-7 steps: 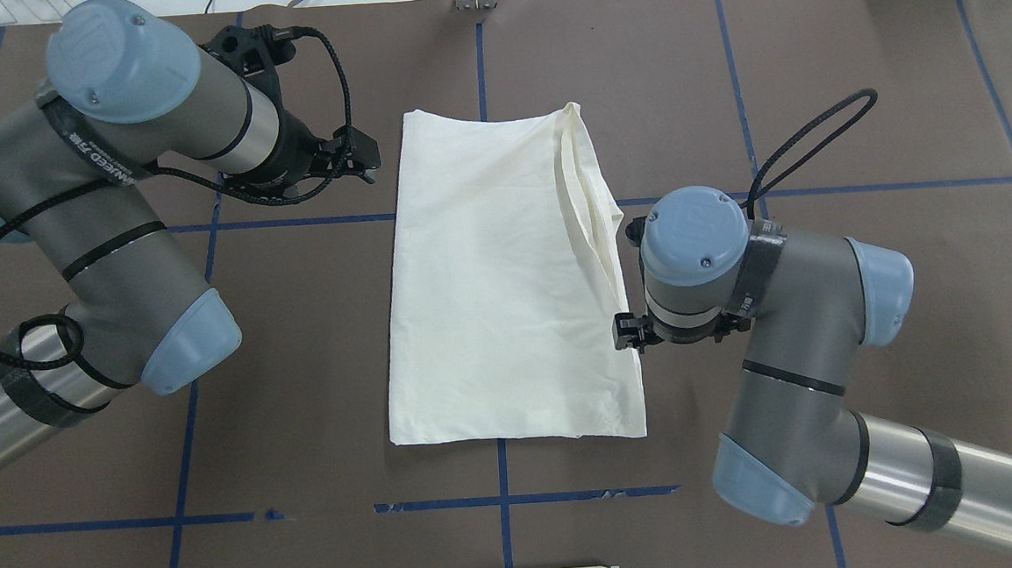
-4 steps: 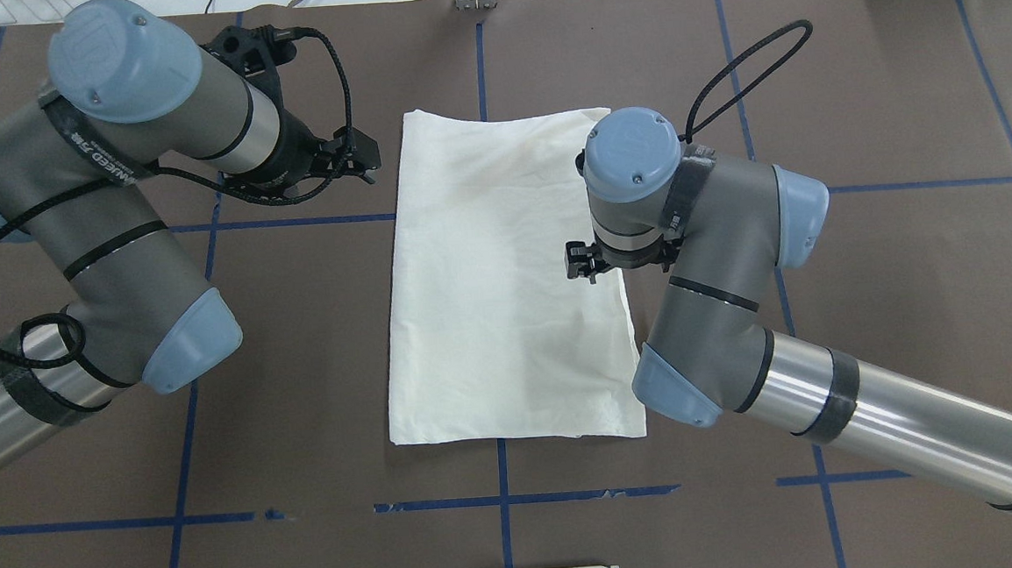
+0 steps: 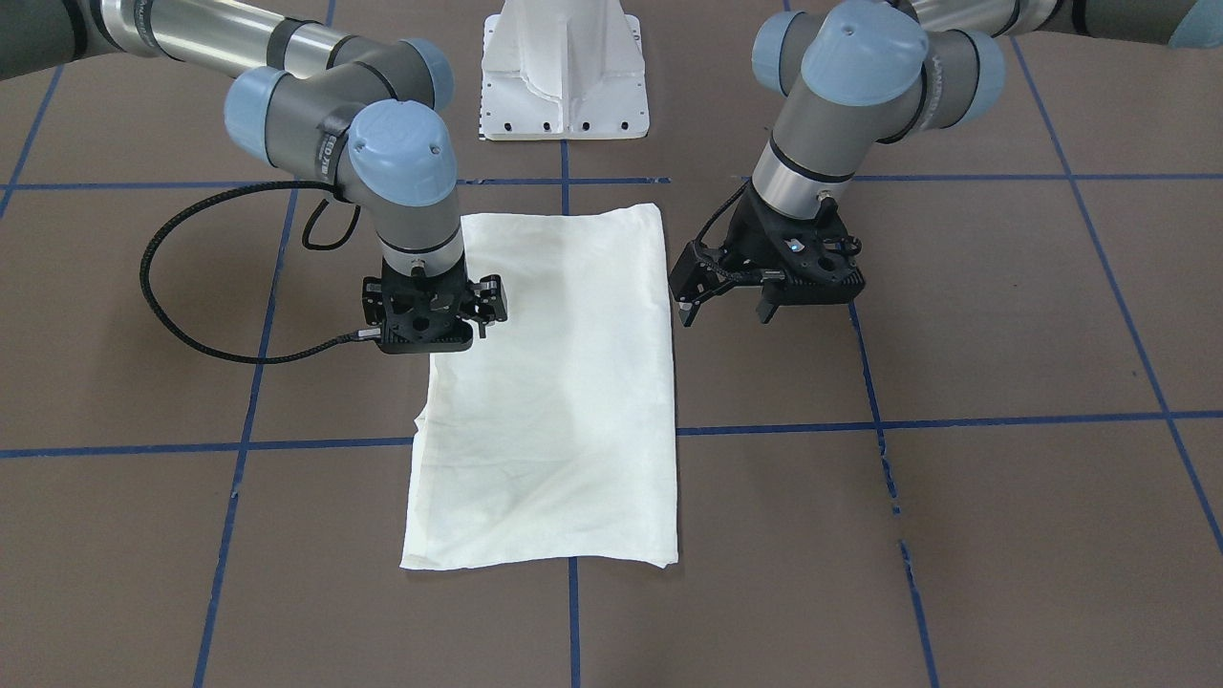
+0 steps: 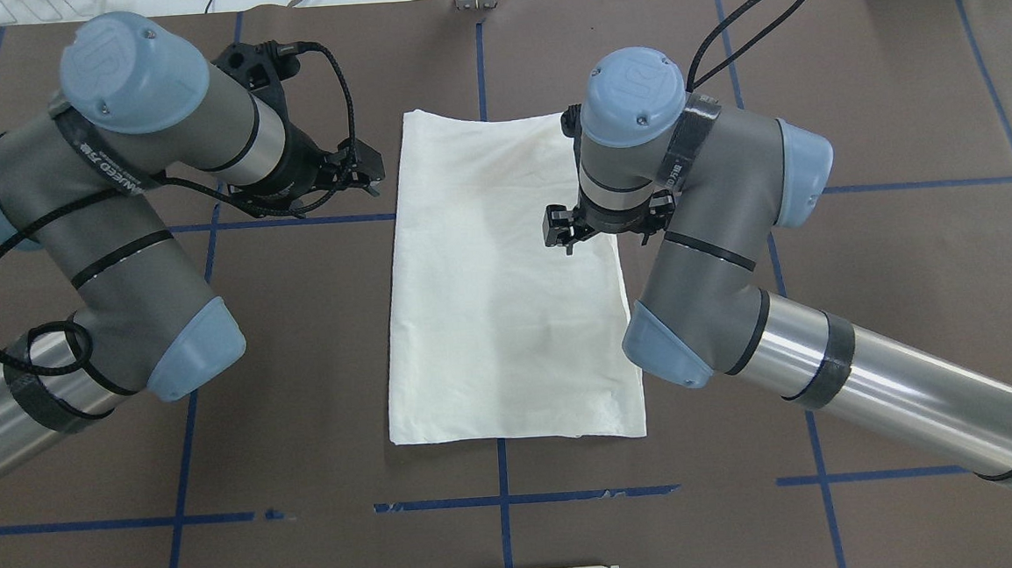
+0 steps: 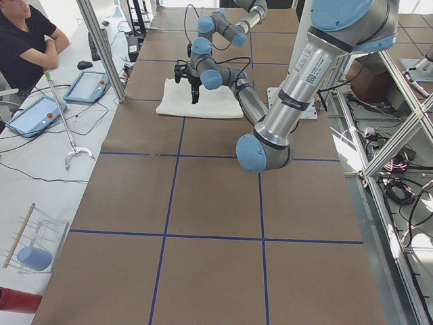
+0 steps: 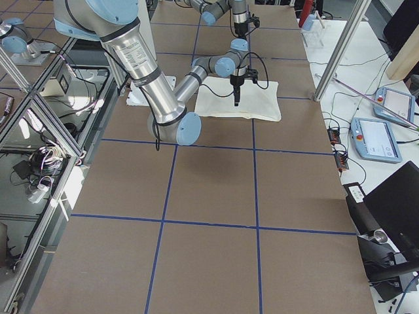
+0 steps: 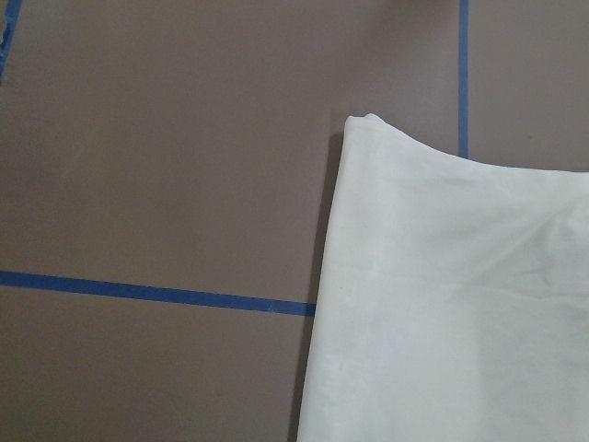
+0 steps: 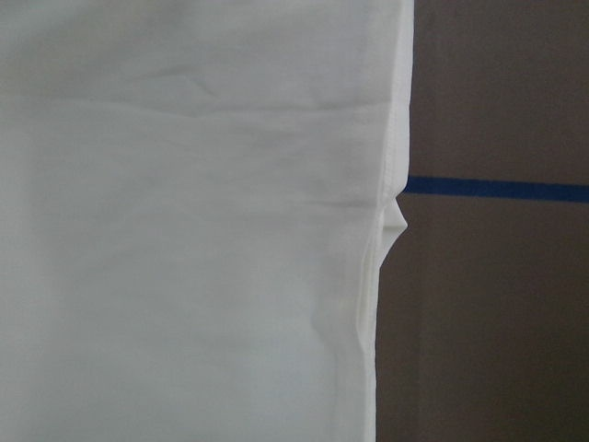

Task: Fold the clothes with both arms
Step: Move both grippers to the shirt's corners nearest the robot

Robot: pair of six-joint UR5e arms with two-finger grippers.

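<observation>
The brown taped counter point(image 4: 823, 300) carries the cream-white long-sleeved T-shirt point(image 4: 491, 320) at centre, plain side up and already narrowed to a flat rectangle. Crosswise folding appears outstanding. The left gripper point(image 3: 724, 308) hovers beside the shirt, spread and empty. The right gripper point(image 3: 428, 325) hangs over the cloth, open and empty.

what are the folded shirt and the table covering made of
Folded shirt: soft matte cream fabric, likely cotton jersey; it lies limp with creases and a stitched hem. Table covering: matte brown sheet, perhaps paper or vinyl; flat, no glare.
</observation>
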